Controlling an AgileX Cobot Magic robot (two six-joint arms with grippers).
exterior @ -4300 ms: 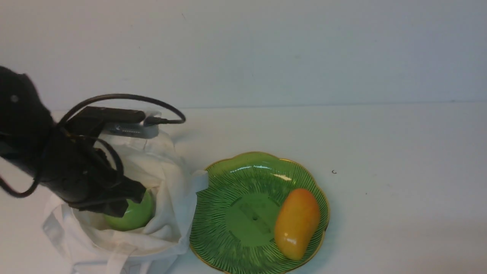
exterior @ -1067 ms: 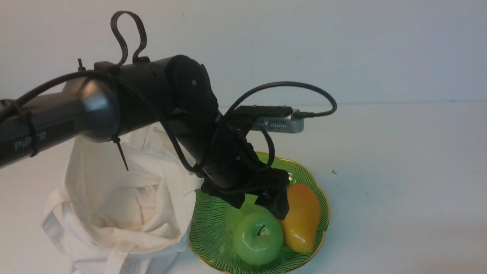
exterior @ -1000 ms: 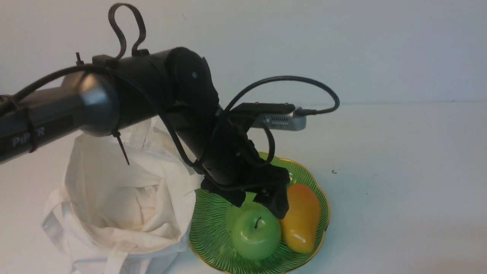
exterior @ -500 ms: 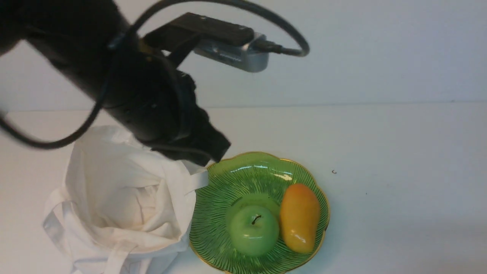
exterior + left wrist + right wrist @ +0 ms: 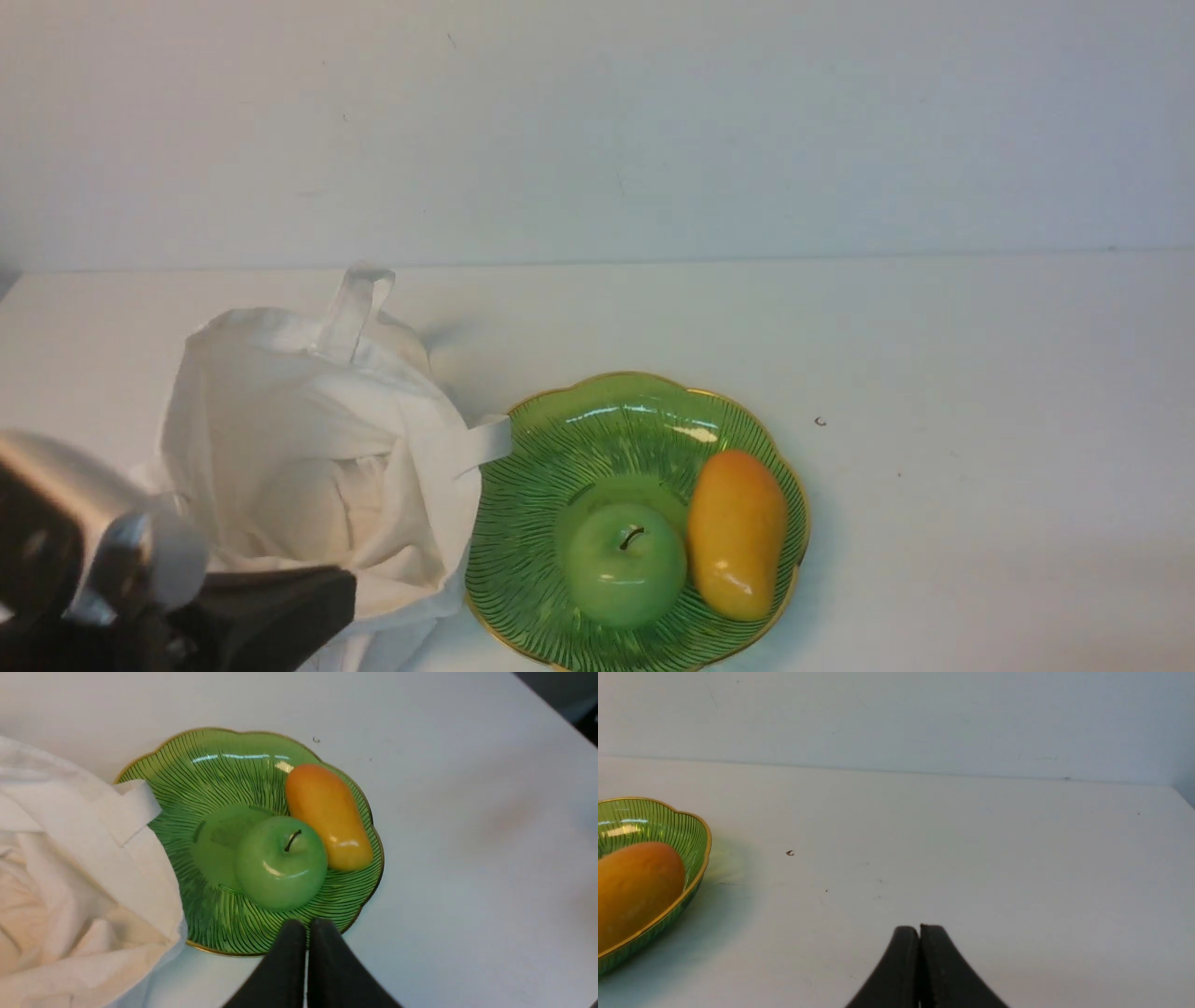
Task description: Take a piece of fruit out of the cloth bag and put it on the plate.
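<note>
The green apple (image 5: 624, 574) sits upright on the green scalloped plate (image 5: 597, 439), touching the orange-yellow mango (image 5: 738, 534) beside it. The white cloth bag (image 5: 308, 439) lies slumped to the plate's left, one strap end over the plate's rim. In the left wrist view the apple (image 5: 280, 862), plate (image 5: 201, 770), mango (image 5: 327, 814) and bag (image 5: 79, 858) all show. My left gripper (image 5: 307, 926) is shut and empty, above the bag's near edge. Its arm shows at the front view's lower left corner. My right gripper (image 5: 919, 929) is shut and empty over bare table.
The white table (image 5: 980, 420) stretches right of the plate to a pale wall. A tiny dark speck (image 5: 820, 422) lies right of the plate. The plate's edge (image 5: 698, 826) and mango (image 5: 635, 886) show in the right wrist view.
My left arm let go of the apple on the plate, rose, and pulled back toward the lower left. The apple, earlier in the bag, is now beside the mango.
</note>
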